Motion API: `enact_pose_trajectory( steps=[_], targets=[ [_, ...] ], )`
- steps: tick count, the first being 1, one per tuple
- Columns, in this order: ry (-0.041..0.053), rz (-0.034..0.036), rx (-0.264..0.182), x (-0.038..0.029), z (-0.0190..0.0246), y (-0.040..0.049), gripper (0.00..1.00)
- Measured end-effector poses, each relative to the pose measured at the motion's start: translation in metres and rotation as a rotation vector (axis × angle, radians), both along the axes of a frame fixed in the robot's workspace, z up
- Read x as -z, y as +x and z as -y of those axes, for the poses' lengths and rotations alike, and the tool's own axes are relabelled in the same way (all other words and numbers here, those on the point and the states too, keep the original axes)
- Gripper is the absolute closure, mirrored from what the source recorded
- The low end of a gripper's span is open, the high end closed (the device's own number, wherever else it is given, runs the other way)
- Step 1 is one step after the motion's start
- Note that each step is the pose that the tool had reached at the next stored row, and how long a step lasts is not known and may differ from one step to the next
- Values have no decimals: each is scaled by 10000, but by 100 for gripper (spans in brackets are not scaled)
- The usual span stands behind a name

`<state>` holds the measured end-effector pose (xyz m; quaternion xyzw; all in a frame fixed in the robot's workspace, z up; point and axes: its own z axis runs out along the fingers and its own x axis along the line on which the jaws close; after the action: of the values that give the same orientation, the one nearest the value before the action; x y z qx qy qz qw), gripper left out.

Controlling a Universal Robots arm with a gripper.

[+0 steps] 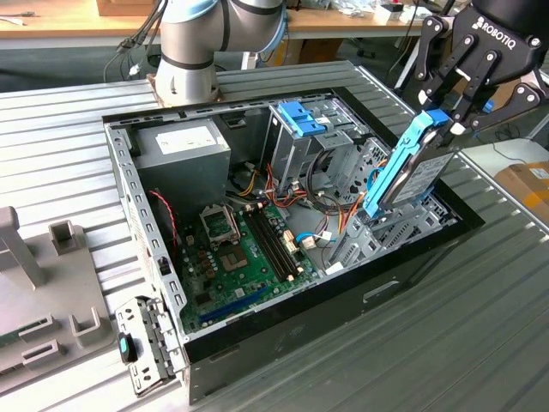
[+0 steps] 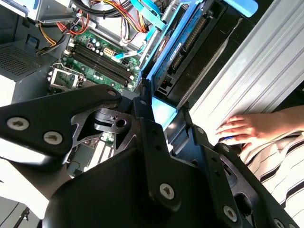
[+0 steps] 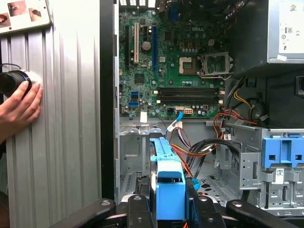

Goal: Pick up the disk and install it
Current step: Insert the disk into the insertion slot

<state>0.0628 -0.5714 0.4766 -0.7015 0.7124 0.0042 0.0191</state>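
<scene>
Tool clamped on disk, open computer case, ribbed grey metal table beneath

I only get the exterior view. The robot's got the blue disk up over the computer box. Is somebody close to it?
Observer: Yes. In the first wrist view a person's hand rests against a round black object on the ribbed table, beside the open case.
Operator: Is it touching the disk?
Observer: No. In the second wrist view it lies on the table, apart from the disk, with a striped sleeve beside it.
Operator: Is the pincer holding on properly?
Observer: In the first wrist view the pincer has a finger on each side of the disk's blue bracket.
</scene>
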Motion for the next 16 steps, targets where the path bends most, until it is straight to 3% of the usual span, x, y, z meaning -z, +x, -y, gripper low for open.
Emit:
enact_pose_trajectory(
  steps=[16],
  targets=[
    [18, 0, -1, 17, 0, 0, 64]
  ],
)
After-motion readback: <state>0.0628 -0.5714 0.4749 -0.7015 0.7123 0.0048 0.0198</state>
